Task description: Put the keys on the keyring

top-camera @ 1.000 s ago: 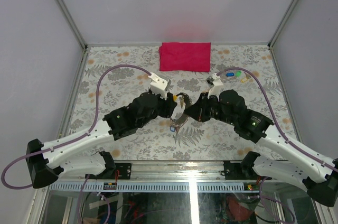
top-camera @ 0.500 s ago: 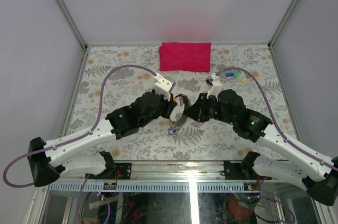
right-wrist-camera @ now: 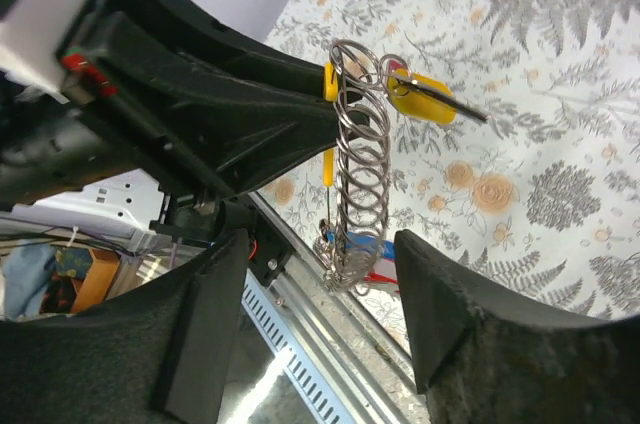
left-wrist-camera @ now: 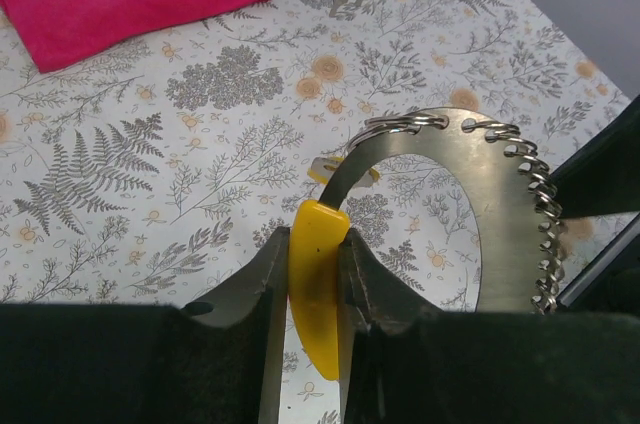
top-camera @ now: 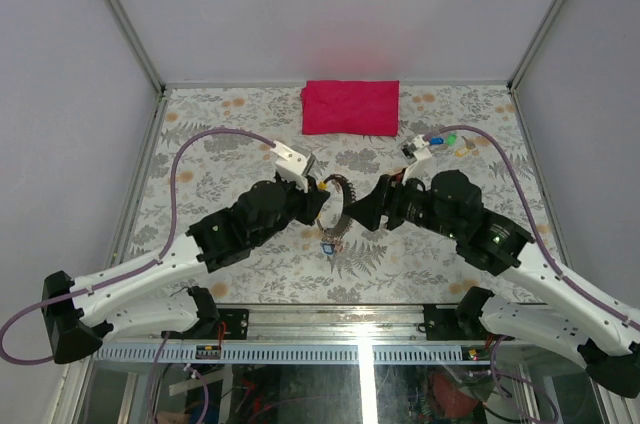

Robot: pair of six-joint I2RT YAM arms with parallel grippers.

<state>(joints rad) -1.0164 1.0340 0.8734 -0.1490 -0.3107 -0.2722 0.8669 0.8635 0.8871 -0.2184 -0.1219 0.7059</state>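
The left gripper is clenched on a yellow tag, holding a curved metal band strung with wire loops above mid-counter; the keyring is the band itself. The right gripper is released, its fingers flanking the loops without touching them. Loose keys lie at 1 o'clock. They look light, stiff and slick, so are best pinched by their plastic heads, with the springy ring steadied at its rim
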